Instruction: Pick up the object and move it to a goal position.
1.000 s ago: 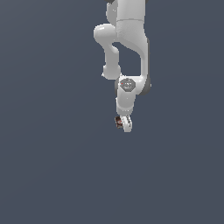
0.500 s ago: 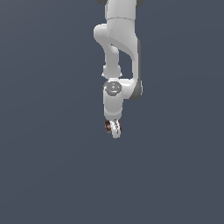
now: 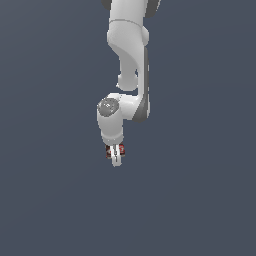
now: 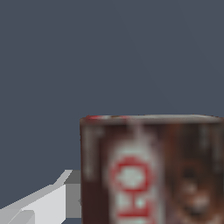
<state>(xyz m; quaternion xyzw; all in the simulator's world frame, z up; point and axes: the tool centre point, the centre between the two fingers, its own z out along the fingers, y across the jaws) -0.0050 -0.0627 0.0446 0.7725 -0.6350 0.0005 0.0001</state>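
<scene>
One white arm [image 3: 127, 60] is seen hanging against a plain grey-blue background. The gripper [image 3: 116, 159] is closed on the dark red-brown box [image 3: 109, 151], which is held between the fingers [image 4: 39, 203], whitish markings visible.

The object [image 3: 109, 151] is a tiny dark red-brown box with small whitish markings, seen in the exterior view as slivers of red showing on either side of a white finger. Up close in the wrist view, the box [image 4: 151, 170] stands upright, its blurred brown face carrying a whitish strip with red print.
</scene>
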